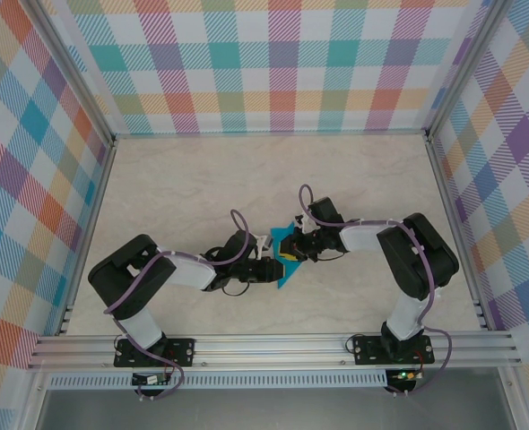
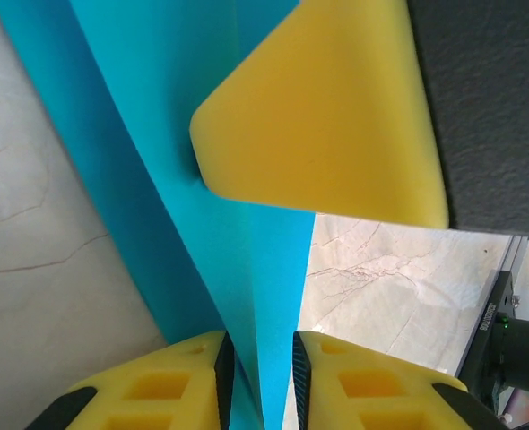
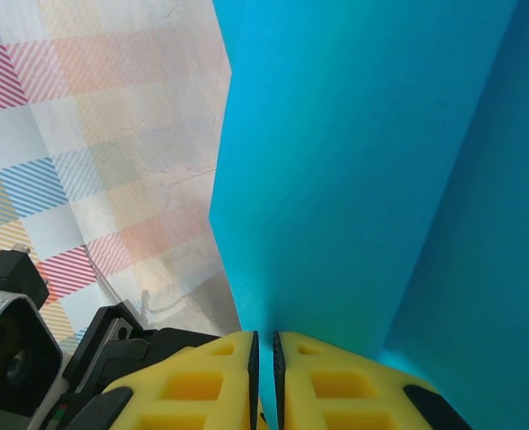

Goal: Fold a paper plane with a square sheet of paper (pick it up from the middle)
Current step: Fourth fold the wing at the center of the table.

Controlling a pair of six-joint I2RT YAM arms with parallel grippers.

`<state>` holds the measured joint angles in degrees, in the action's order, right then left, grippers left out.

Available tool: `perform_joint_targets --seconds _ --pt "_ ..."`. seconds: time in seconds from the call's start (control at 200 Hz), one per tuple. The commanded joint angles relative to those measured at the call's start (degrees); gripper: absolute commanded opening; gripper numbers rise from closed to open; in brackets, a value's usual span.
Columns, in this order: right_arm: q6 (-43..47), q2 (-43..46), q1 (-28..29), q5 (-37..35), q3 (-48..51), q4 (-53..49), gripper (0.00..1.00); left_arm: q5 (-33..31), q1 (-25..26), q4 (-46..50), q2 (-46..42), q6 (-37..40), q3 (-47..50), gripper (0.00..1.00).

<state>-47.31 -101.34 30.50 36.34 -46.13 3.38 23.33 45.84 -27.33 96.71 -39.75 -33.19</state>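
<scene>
The teal-blue sheet of paper (image 1: pixel 287 233) is held up off the table between my two grippers at the middle, folded along a crease. My right gripper (image 1: pixel 293 247) is shut on its upper part; in the right wrist view the pads (image 3: pixel 253 358) pinch the paper (image 3: pixel 363 179) with almost no gap. My left gripper (image 1: pixel 276 271) reaches in from the left. Its jaws (image 2: pixel 257 345) stand a little apart around the creased paper (image 2: pixel 202 224), with marble showing beside the right pad. One yellow finger of the right gripper (image 2: pixel 327 116) presses on the sheet above.
The marble table top (image 1: pixel 202 179) lies all around. Checked walls (image 1: pixel 273 63) enclose the back and both sides. An aluminium rail (image 1: pixel 273 345) runs along the near edge by the arm bases.
</scene>
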Motion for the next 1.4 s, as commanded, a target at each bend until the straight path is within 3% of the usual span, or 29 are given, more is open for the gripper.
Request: perform_joint_targets --seconds 0.0,0.165,0.555,1.0,1.155,1.395 --pt "1.4 0.0 0.3 -0.5 -1.2 -1.3 0.15 -1.1 -0.3 2.7 -1.6 -1.1 0.1 0.26" --pt "1.4 0.0 0.3 -0.5 -1.3 -1.5 0.15 -1.2 -0.3 0.6 -1.9 -2.4 1.1 0.23" --pt "2.3 2.9 0.2 -3.2 -1.4 -4.8 0.16 -2.6 -0.3 0.7 -1.4 -4.9 3.6 0.05" --pt "2.0 8.1 -0.1 -4.8 -0.2 -6.6 0.17 -1.5 -0.3 -1.6 1.7 -6.2 4.0 0.03" --pt "1.0 6.1 0.1 1.1 -0.3 -2.3 0.18 -1.6 -0.2 -1.9 2.7 -7.0 4.0 0.03" --pt "-0.3 1.9 0.1 1.7 -2.5 -0.5 0.17 -2.5 -0.3 0.4 2.7 -7.8 3.8 0.03"
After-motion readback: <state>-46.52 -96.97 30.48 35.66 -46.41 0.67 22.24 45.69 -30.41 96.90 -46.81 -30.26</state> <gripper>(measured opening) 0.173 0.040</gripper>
